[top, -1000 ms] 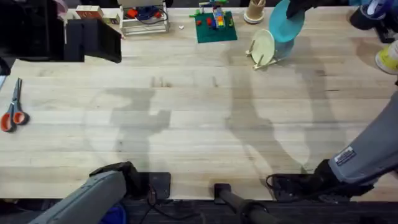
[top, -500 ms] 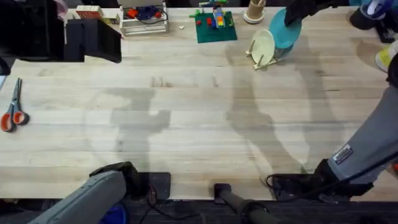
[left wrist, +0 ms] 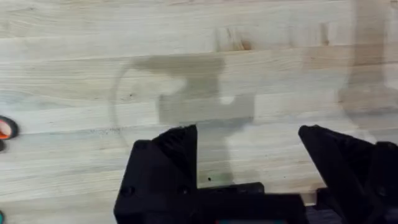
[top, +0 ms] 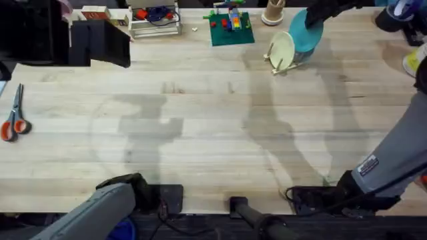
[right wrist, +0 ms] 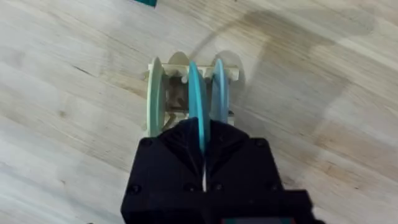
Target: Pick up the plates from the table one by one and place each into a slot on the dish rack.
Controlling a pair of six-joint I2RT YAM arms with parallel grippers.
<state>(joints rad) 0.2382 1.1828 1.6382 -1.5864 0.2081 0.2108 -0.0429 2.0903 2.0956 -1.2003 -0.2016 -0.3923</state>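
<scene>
Standing near the far right edge of the desk (top: 200,120), the dish rack (right wrist: 186,102) held three plates on edge between its pegs. From the right wrist view: a pale cream plate (right wrist: 153,96) in one outer slot, a turquoise plate (right wrist: 196,102) in the middle slot, and a lighter blue plate (right wrist: 219,93) in the other outer slot. The right claw (right wrist: 204,146) was pinched on the upper rim of the turquoise plate, black fingers pressed against either face, the plate upright and down between the pegs. In the overhead view the cream plate (top: 283,48) faced the camera, with the turquoise plate (top: 305,37) just behind it, partly covered by the right arm.

Desk surface: long pale wood planks, with soft arm shadows across the middle. The left claw (left wrist: 249,162) hovered high over bare wood toward the far left, fingers spread wide apart with nothing between them.

Other items, all well apart from the rack: red-handled scissors (top: 13,117) at the left edge; a white wire stand (top: 155,20) and a green board with coloured blocks (top: 231,27) along the far edge; a tan cup (top: 273,12) just left of the rack.
</scene>
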